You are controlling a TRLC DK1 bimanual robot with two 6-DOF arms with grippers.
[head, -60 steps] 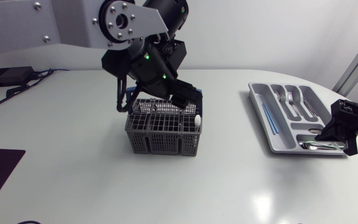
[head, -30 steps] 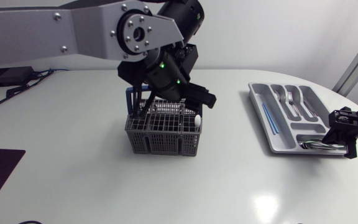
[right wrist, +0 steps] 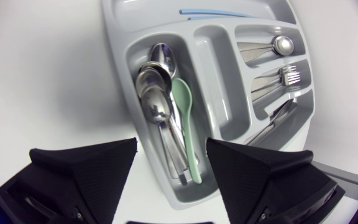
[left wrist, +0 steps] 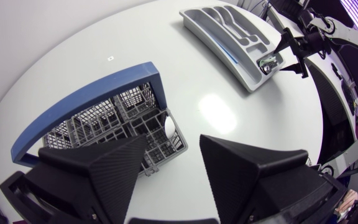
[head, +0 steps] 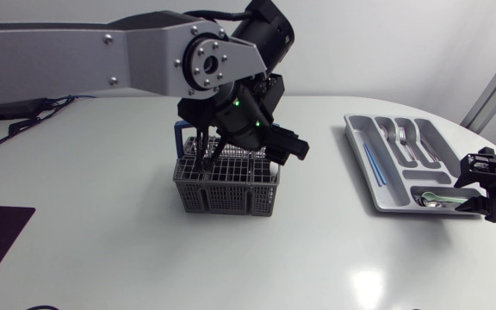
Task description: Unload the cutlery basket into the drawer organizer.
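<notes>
Head view: the left arm stretches in over the white bench, its black wrist hanging just above the grey cutlery basket. The basket stands near the bench's middle, its blue handle raised. Well apart from it, the grey drawer organizer lies beside the bench's right edge. The right end effector is at the organizer's nearer end, fingers spread and nothing between them.

Left wrist view: the left end effector is wide open and empty above the basket. A small white object sits in a corner compartment of the basket, under the gap between the fingers. The organizer lies far ahead across the bench.

Right wrist view: the right end effector's fingers are parted wide over the organizer's crosswise compartment and grip nothing. In that compartment several metal spoons and a pale green spoon lie side by side. Neighbouring compartments hold a fork and other metal cutlery, and a thin blue piece lies in the long outer slot.
</notes>
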